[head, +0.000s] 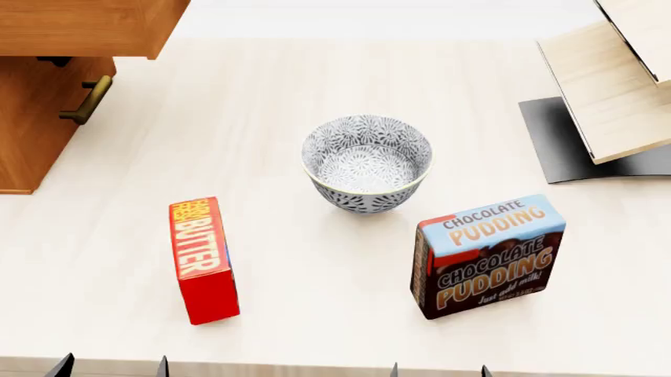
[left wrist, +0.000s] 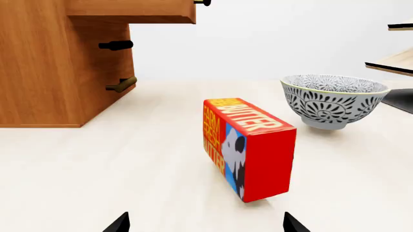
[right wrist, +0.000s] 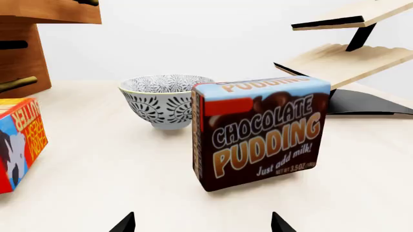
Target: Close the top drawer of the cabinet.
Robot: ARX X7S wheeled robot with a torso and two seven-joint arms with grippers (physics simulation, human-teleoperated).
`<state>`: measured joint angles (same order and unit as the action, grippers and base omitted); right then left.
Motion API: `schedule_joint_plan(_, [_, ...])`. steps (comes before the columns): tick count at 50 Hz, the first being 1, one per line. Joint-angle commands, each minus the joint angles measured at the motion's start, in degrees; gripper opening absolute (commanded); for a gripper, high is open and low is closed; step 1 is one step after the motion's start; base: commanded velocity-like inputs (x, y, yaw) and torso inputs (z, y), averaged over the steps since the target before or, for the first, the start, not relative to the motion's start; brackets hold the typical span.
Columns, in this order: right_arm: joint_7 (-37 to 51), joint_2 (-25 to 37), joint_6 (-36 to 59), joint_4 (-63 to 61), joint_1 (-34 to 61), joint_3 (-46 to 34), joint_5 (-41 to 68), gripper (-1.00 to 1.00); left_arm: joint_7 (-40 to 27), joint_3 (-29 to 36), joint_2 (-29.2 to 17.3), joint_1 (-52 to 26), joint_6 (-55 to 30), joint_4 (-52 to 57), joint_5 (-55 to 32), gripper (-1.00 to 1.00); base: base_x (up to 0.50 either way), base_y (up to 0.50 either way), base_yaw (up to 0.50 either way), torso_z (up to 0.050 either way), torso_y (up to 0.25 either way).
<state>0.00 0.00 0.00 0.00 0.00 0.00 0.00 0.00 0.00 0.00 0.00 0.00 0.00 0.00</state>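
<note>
Top drawer (head: 84, 27): pulled out, overhanging the cabinet (head: 37, 118) front at the table's far left corner.
Butter box (head: 203, 259): standing directly ahead of my left gripper (left wrist: 205, 223), apart from it; bare table (head: 262, 102) runs between box and cabinet.
Bowl (head: 367, 163): centre.
Pudding box (head: 488, 255): before my right gripper (right wrist: 202, 223).
Shelf rack (head: 618, 78): far right.
Jaws: both pairs spread wide, gripping nothing, at the near table edge.
</note>
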Motion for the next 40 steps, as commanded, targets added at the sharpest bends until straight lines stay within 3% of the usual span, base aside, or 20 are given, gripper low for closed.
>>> schedule_joint_plan(1, [1.0,0.8,0.2,-0.2,-0.1,-1.0,0.8,1.00,-1.0,1.0,-0.9,0.1,-0.3,0.4,-0.9,1.00,0.00,0.00,0.00,0.000,0.000])
schedule_joint_plan(18, [6.2,3.1,1.5,3.1,3.7,-3.4,1.9,1.00,-4.7,2.9,-2.8,-3.9,-1.7,-4.2,-4.5,1.00,0.00,0.00,0.00,0.000,0.000])
schedule_joint_plan(40, [8.6,4.7,3.5,3.0,4.4,-5.7,2.7,1.00,-6.3,5.1,-4.6,-3.6,-2.0,-3.3,-6.2,1.00,0.00,0.00,0.00,0.045,0.000])
